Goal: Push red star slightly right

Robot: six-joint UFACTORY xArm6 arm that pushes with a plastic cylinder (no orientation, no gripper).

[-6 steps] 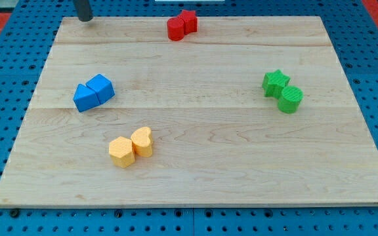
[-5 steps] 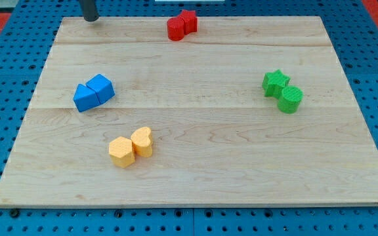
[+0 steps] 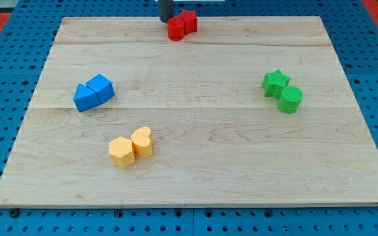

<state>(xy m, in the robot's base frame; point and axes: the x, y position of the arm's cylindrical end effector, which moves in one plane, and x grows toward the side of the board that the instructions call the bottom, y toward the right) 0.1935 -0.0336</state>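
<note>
The red star (image 3: 189, 21) sits at the top edge of the wooden board (image 3: 195, 111), a little left of centre. A red round block (image 3: 176, 29) touches it on its lower left. My tip (image 3: 167, 20) stands at the board's top edge, right beside the red round block on its upper left, and left of the star. I cannot tell whether the tip touches the round block.
Two blue blocks (image 3: 93, 92) lie together at the left. A yellow hexagon (image 3: 121, 152) and a yellow heart (image 3: 142, 141) lie together at lower left. A green star (image 3: 275, 82) and a green round block (image 3: 291, 99) lie at the right.
My tip has moved right along the board's top edge, from the top left corner to just left of the red blocks. No block has moved.
</note>
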